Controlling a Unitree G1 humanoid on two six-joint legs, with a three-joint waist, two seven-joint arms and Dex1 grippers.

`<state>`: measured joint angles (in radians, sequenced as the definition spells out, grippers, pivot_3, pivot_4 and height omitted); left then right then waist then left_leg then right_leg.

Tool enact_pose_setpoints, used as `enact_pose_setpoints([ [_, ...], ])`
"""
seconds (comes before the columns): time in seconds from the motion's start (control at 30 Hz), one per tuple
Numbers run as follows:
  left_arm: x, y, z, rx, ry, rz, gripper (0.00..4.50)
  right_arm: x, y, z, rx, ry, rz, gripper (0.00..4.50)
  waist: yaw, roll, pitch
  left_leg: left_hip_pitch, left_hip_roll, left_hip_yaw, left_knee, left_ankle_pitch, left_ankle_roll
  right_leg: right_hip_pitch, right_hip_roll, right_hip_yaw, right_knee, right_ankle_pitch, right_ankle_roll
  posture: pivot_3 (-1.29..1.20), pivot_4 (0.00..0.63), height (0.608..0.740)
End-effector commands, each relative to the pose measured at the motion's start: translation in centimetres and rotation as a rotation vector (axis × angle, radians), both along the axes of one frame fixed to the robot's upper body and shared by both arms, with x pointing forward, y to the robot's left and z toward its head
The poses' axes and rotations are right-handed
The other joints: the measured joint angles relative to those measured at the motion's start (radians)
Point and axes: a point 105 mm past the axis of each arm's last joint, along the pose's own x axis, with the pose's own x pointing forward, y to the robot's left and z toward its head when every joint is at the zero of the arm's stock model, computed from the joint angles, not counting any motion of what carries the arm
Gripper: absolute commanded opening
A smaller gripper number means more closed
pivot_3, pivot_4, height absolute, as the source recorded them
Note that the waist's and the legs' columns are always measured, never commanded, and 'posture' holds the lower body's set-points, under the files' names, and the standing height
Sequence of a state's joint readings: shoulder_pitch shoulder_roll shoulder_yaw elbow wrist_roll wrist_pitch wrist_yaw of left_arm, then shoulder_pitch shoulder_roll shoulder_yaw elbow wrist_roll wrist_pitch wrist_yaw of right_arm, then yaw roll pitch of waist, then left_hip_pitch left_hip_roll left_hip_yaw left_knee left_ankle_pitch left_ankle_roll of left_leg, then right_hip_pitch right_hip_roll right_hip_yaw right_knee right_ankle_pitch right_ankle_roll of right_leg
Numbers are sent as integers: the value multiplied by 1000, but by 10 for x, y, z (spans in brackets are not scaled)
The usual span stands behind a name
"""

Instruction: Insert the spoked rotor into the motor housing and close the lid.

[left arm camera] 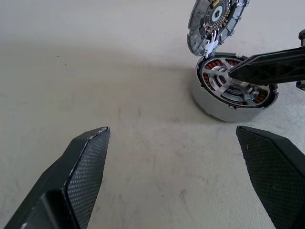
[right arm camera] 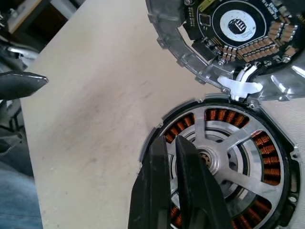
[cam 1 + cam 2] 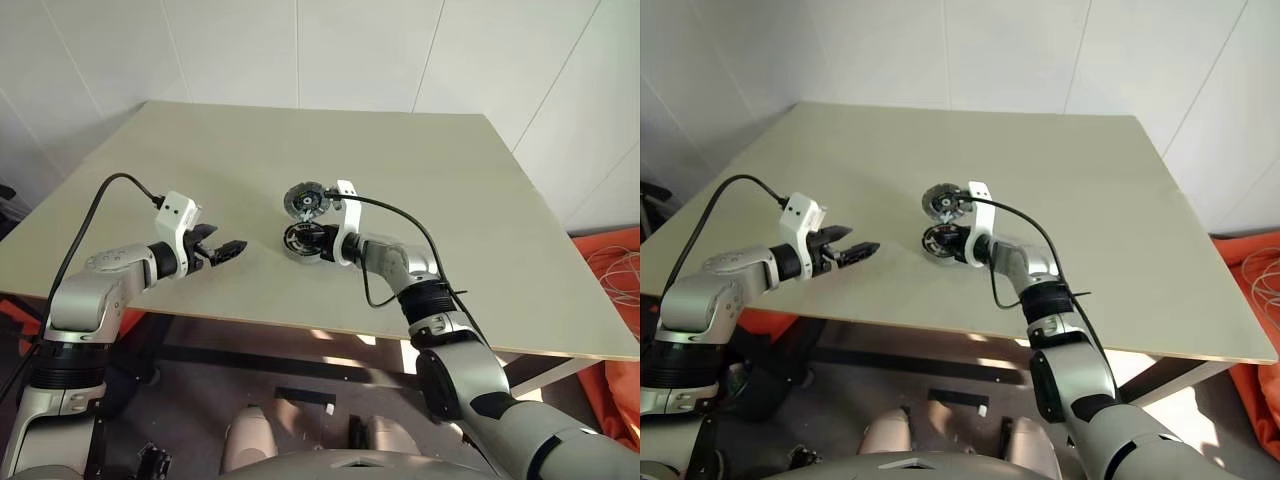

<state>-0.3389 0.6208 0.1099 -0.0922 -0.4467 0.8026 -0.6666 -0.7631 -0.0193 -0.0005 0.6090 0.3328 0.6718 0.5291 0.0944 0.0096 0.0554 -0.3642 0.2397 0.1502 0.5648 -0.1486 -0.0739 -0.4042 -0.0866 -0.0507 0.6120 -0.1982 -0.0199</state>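
The motor housing (image 1: 214, 107), a shallow grey cup, sits mid-table. The spoked rotor (image 2: 240, 140) lies flat inside it, with copper windings showing between its silver spokes. The lid (image 2: 224, 28) stands tilted open at the housing's far edge, its circuit-board side facing me, joined there by a white clip. My right gripper (image 2: 175, 143) is shut, and its tips hover over or rest on the rotor next to the hub. I cannot tell whether they touch it. My left gripper (image 3: 232, 248) stands open a hand's width to the left of the housing, holding nothing.
The beige table (image 3: 450, 180) stretches wide around the housing, with its front edge close to my arms. Orange fabric (image 3: 615, 270) with white cord lies on the floor past the table's right edge. A white wall rises behind.
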Motion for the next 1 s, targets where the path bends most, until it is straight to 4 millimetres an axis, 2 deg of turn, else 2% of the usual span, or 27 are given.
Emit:
enact_pose_setpoints([
  [0.03,2,-1,15,11,-65,-9,4500,2,-4,-10,-39,15,-18,290,0,0,0,1,0,0,0,0,0,0,0,0,0,0,0,0,0,740],
  [0.1,2,-1,15,13,-66,-10,4500,3,-6,-7,-33,7,-20,290,0,0,0,2,0,0,0,0,0,1,0,0,0,-1,1,0,0,740],
  [0.37,3,-3,15,10,-67,-14,4500,10,-5,32,53,-81,-3,290,0,0,0,2,0,0,0,0,0,2,0,0,0,-2,4,0,0,740],
  [0.77,3,-4,15,7,-67,-15,4500,2,-4,-9,-30,14,-12,290,-1,0,0,0,0,0,-1,0,0,-1,0,0,0,0,-1,0,0,740],
  [0.83,3,-4,15,6,-68,-14,4500,3,-5,-3,-22,-7,-10,290,-1,0,0,1,0,0,-1,0,0,0,0,0,0,0,-1,0,0,740],
  [1.0,4,-6,15,3,-70,-16,4500,8,-9,27,-25,-147,23,290,-1,0,0,1,0,0,-1,0,0,0,0,0,0,0,0,0,0,740],
])
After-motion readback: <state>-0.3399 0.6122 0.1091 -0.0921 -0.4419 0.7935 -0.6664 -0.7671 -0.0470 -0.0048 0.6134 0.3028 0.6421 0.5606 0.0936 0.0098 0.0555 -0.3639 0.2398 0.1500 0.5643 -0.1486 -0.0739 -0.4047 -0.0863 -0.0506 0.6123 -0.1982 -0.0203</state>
